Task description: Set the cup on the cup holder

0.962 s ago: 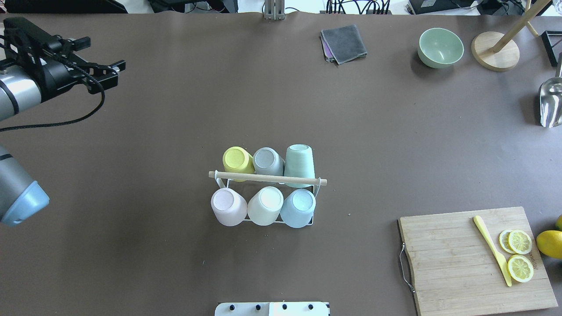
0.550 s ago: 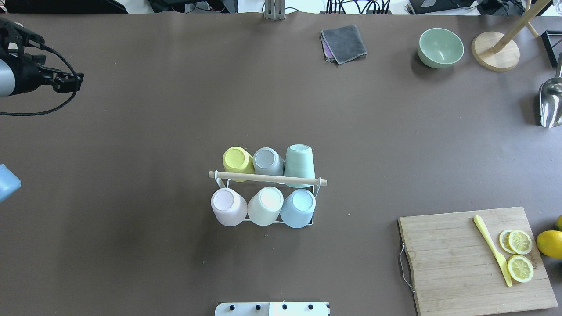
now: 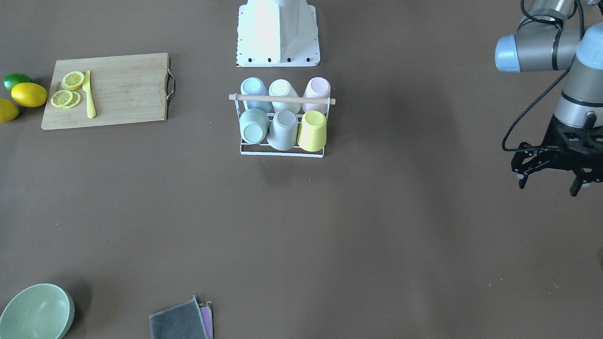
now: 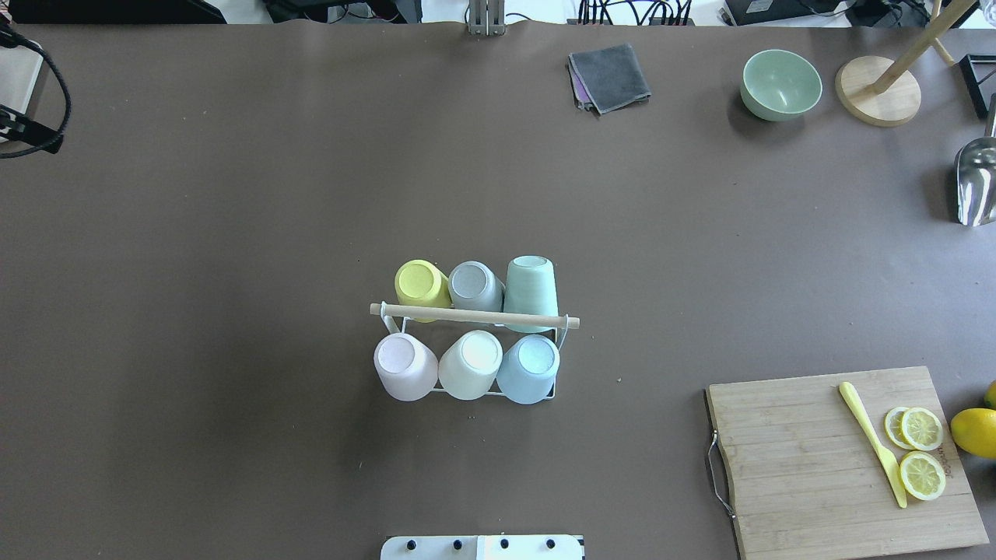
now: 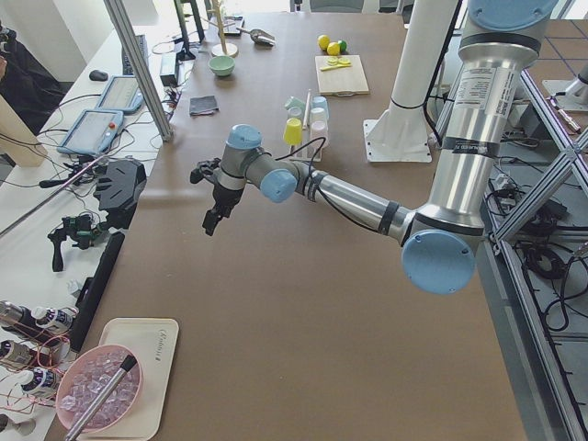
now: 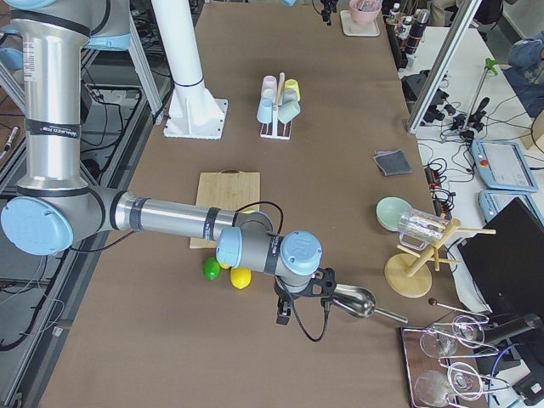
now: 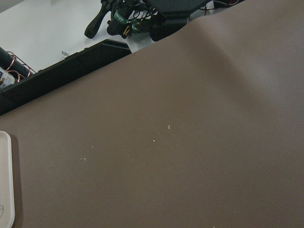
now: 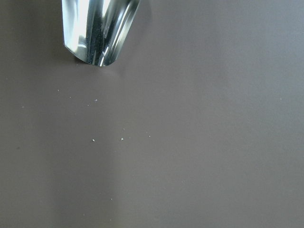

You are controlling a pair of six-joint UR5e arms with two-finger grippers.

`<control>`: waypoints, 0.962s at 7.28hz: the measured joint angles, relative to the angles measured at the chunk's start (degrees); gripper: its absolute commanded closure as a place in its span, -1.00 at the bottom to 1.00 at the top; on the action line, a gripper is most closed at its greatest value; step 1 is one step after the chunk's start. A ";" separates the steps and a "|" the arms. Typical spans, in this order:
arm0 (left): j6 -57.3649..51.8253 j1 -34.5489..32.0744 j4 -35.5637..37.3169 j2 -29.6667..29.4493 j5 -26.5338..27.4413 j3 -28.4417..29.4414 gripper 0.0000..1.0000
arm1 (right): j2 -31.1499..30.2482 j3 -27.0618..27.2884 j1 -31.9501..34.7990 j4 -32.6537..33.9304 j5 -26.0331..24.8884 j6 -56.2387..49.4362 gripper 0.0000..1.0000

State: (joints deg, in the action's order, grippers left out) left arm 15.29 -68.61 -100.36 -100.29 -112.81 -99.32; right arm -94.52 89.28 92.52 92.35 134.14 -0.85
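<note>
Cup holder: the small white wire cup holder (image 4: 475,316), with a light wooden rod handle across its top, stands mid-table just ahead of the robot's base.
Far row: a yellow cup (image 4: 420,283), a grey cup (image 4: 475,285) and a mint-green cup (image 4: 531,292) sit bottom-up on the holder beyond the rod. The mint-green one is tilted, its side showing.
Near row: a pale pink cup (image 4: 403,365), a cream cup (image 4: 471,364) and a light blue cup (image 4: 529,367) sit bottom-up on the robot's side of the rod.
Left gripper: the black two-finger left gripper (image 3: 549,187) hangs over bare table at the robot's far left, well apart from the holder. Its fingers are spread with nothing between them.
Right gripper: the right gripper (image 6: 285,313) is near the table's right end, just beside a shiny metal scoop (image 6: 353,300). Its fingers are apart.
Elsewhere: a wooden cutting board (image 4: 801,451) carries lemon slices (image 4: 922,451) and a yellow knife (image 4: 871,443).
</note>
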 measured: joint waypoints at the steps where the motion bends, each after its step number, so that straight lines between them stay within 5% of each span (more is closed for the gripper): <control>1: -3.80 -3.34 6.18 -0.13 -3.81 1.02 -0.96 | -0.11 0.03 0.02 -0.04 -0.77 0.11 -1.00; 4: -15.15 -12.21 21.95 0.86 -13.28 3.74 -0.96 | -0.38 0.04 0.02 -0.11 -2.88 0.26 -1.00; 7: -22.40 -22.13 26.05 6.16 -19.70 5.24 -0.97 | -0.93 0.12 0.02 -0.45 -3.26 0.27 -1.00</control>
State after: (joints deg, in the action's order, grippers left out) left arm -7.11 -90.75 -74.31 -94.13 -132.51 -94.08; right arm -95.44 89.39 92.55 91.90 130.88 -0.59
